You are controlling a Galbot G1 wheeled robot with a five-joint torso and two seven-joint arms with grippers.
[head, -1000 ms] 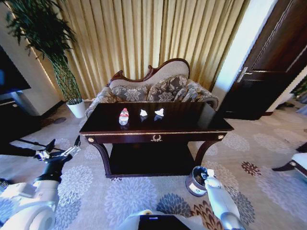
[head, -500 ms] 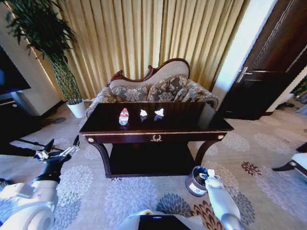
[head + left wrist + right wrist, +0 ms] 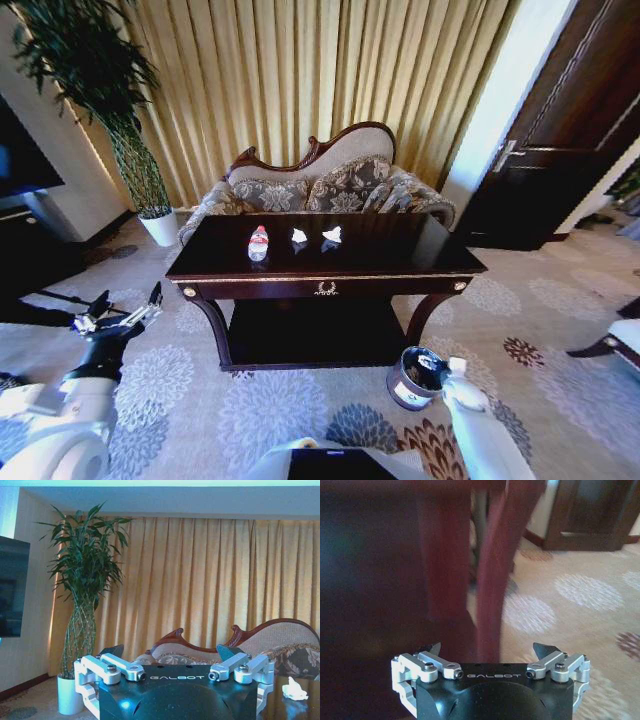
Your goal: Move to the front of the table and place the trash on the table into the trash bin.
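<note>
On your left, the left gripper (image 3: 128, 308) is held higher than the table top, well apart from the table's left front corner, with its fingers spread wide and nothing between them. From its wrist camera you see the same open jaws, and past them a plant and the curtain.

The table (image 3: 400, 262) stands straight before you. On its top, the bottle (image 3: 259, 243) lies left of the middle, about halfway between the front and back edges. Just to its right sit two paper wads (image 3: 299, 236), the second one (image 3: 332, 234) near the centre of the top; all three are apart from each other (one wad (image 3: 295, 690) shows also in the left wrist camera).

Below the table's right front corner, on the floor, you find the trash bin (image 3: 410, 380). The right arm comes up just beside it. In its wrist camera the right gripper (image 3: 487, 654) has its fingertips wide apart and empty, pointing at what seems to be a table leg (image 3: 492, 580), though this picture is blurred.
</note>
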